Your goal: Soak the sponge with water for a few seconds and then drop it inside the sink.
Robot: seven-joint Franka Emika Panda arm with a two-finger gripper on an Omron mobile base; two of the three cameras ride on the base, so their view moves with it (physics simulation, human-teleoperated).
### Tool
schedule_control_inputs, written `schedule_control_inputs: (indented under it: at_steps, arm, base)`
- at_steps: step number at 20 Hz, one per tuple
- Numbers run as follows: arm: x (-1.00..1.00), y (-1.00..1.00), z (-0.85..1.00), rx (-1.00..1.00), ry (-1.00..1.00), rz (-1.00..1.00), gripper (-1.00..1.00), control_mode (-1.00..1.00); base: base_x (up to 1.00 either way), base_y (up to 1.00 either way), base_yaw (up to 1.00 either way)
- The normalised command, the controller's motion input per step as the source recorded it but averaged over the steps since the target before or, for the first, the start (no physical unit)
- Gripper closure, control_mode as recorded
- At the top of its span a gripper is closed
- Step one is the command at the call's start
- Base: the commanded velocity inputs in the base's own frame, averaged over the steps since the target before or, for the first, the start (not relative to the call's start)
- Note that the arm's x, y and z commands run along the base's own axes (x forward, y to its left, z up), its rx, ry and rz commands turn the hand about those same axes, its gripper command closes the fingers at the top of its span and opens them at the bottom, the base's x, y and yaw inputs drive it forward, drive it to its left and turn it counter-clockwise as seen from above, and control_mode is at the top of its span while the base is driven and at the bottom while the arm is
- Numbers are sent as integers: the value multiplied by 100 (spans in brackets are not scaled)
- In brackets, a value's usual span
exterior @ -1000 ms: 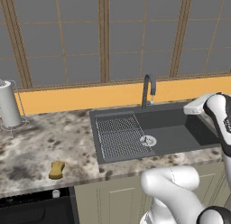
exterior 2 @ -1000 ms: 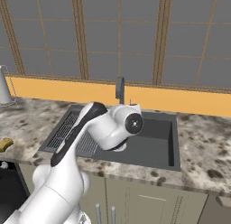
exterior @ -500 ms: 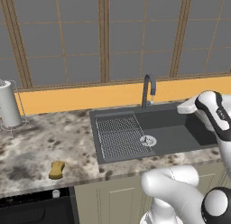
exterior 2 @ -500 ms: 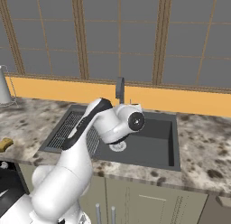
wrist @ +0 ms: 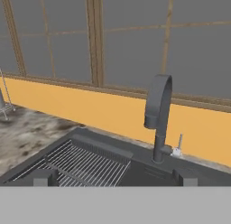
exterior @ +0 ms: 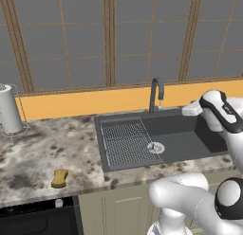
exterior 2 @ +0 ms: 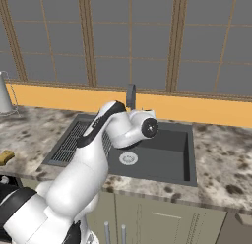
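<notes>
The mustard-yellow sponge (exterior: 59,178) lies on the granite counter left of the sink (exterior: 185,141), near the front edge; the right base view has the sponge (exterior 2: 6,157) at its far left. My gripper (exterior: 189,109) hovers over the right half of the dark basin, level with the faucet (exterior: 155,94) and to its right. In the hand view the gripper (wrist: 115,178) is open, its tips wide apart with nothing between them, facing the faucet (wrist: 158,119) and the ribbed drainboard (wrist: 85,166). The water is out of view: no stream leaves the spout.
A paper towel roll on a wire stand (exterior: 9,108) sits at the counter's far left. An orange backsplash and a window wall rise behind the sink. A dark appliance (exterior: 38,220) sits below the counter at the left.
My hand has slid left over the basin toward the faucet. The sponge has stayed where it was.
</notes>
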Motion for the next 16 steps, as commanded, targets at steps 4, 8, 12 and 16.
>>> schedule_control_inputs:
  at_steps: [4,8,12,16]
  arm:
    - [6,0,-3,0,-7,0,-100,-100]
    - [11,0,-7,0,-10,1,-100,-100]
    - [18,0,-4,0,-5,1,-100,-100]
    - [27,0,-3,0,-2,1,-100,-100]
  base:
    - [0,0,0]
    - [0,0,0]
    - [0,0,0]
    - [0,0,0]
